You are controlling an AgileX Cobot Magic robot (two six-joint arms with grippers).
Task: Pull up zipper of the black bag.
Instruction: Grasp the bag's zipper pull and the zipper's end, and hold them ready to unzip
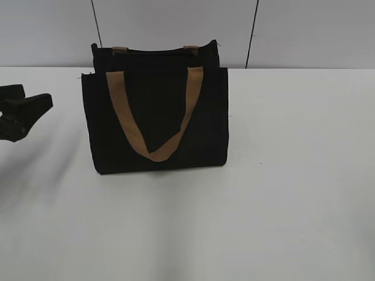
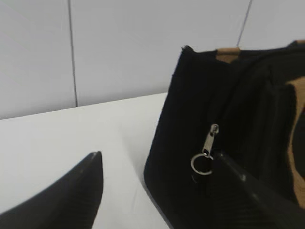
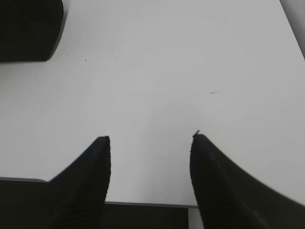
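Note:
The black bag [image 1: 155, 111] stands upright in the middle of the white table, one tan strap handle [image 1: 155, 149] hanging down its front. In the left wrist view the bag's end face [image 2: 186, 143] is close, and the zipper's silver pull tab [image 2: 210, 139] with a ring [image 2: 202, 164] hangs on it. My left gripper [image 2: 157, 157] is open; its right finger lies just beside the ring, its left finger is over the table. It also shows at the left edge of the exterior view [image 1: 32, 99], apart from the bag. My right gripper [image 3: 150, 138] is open and empty over bare table.
A pale panelled wall [image 1: 293, 29] stands right behind the bag. A corner of the bag [image 3: 28, 28] shows at the top left of the right wrist view. The table's near edge [image 3: 143, 204] lies under the right gripper.

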